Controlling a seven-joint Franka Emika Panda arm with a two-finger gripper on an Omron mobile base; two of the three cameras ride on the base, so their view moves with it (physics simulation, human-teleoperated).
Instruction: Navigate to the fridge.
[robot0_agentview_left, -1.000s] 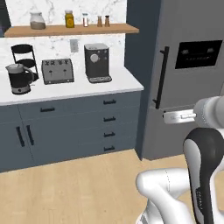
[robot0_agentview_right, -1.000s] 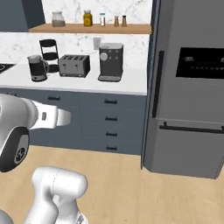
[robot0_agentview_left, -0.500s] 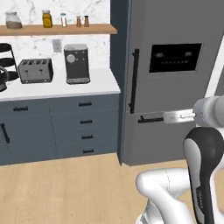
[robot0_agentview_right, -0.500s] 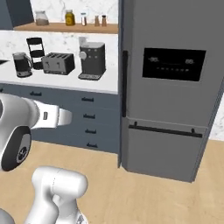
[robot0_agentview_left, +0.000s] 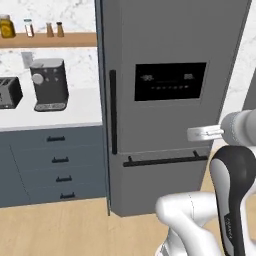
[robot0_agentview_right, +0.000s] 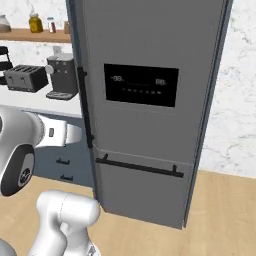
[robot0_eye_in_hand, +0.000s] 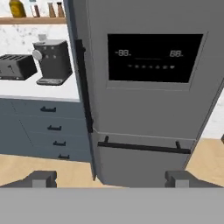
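Observation:
The fridge (robot0_agentview_left: 170, 60) is a tall matte-grey appliance standing straight ahead, close in front of the base. It has a black display panel (robot0_agentview_left: 170, 81), a black vertical handle (robot0_agentview_left: 113, 112) and a black horizontal handle (robot0_agentview_left: 165, 160). It also stands in the middle of the right base view (robot0_agentview_right: 150, 50) and of the hand view (robot0_eye_in_hand: 144, 113). My gripper (robot0_eye_in_hand: 109, 179) points at the fridge's lower door. It is open, with its fingertips (robot0_eye_in_hand: 41, 177) wide apart and nothing between them.
Left of the fridge runs a white counter (robot0_agentview_left: 50, 117) over dark blue drawers (robot0_agentview_left: 55, 165). A coffee machine (robot0_agentview_left: 49, 84) and a toaster (robot0_agentview_right: 22, 77) stand on it. A wooden shelf (robot0_agentview_left: 47, 40) carries jars. Wooden floor (robot0_agentview_right: 225, 210) lies open to the right.
The whole picture has shifted left and grown: the base has driven toward the fridge, which now stands central and large. The kettle has left the views. The arm holds its pose.

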